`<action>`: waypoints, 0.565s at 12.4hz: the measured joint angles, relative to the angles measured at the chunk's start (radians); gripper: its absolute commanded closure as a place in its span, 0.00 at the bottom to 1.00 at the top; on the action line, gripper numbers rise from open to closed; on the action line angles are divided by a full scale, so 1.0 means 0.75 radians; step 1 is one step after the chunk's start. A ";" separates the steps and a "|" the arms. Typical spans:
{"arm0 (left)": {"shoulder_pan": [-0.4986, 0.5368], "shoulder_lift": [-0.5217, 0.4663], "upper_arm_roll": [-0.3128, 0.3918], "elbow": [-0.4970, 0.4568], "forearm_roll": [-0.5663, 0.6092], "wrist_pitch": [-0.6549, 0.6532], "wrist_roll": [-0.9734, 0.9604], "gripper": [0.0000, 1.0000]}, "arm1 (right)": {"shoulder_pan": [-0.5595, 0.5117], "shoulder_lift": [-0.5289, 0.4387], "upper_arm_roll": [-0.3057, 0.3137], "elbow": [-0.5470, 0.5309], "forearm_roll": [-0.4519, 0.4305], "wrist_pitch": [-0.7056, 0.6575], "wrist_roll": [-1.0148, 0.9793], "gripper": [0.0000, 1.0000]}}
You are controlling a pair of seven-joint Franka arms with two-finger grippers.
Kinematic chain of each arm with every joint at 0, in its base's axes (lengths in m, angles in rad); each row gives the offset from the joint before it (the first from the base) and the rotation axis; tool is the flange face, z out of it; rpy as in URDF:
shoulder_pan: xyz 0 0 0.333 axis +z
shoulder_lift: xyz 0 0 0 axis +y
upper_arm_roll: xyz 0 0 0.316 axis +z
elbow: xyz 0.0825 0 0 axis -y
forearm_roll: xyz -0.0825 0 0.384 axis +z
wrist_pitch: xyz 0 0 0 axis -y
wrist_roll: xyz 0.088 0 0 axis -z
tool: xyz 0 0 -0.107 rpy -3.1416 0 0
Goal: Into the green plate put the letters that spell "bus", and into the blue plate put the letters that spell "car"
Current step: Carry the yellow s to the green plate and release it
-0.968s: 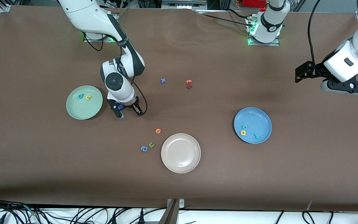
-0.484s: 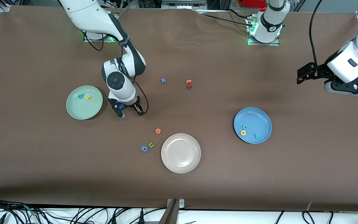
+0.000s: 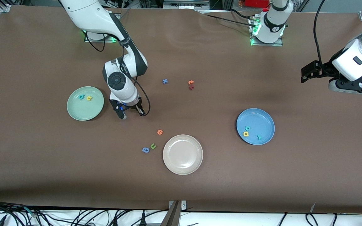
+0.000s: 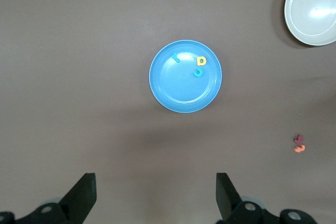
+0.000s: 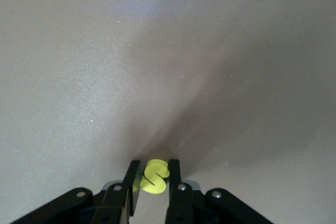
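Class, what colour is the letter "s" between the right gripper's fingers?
Yellow; the "s" shows best in the right wrist view.

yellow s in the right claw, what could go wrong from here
The right claw pinches the tiny yellow s only at its edges, low over the table, so it may slip or twist out on lifting. The green plate already holds a teal b and a yellow u; a low approach could clip its raised rim.

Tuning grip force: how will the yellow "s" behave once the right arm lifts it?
Probably very light: the yellow "s" is tiny next to the green plate. It looks like soft foam, so it may squash or twist between the right end effector fingers. Flat shape, so unlikely to roll if dropped.
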 measured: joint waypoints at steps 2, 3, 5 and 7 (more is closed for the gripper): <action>0.001 -0.002 0.000 0.000 -0.012 -0.009 0.000 0.00 | 0.000 0.000 0.000 0.000 0.000 0.000 0.000 0.90; 0.000 -0.003 -0.001 0.001 -0.014 -0.012 0.000 0.00 | 0.000 0.000 0.000 0.000 0.000 -0.001 0.000 0.90; 0.000 -0.005 -0.005 0.002 -0.014 -0.013 0.000 0.00 | 0.000 -0.008 -0.008 0.013 0.000 -0.053 -0.009 0.90; 0.000 -0.005 -0.004 0.003 -0.014 -0.014 0.000 0.00 | -0.002 -0.057 -0.062 0.070 0.000 -0.263 -0.084 0.90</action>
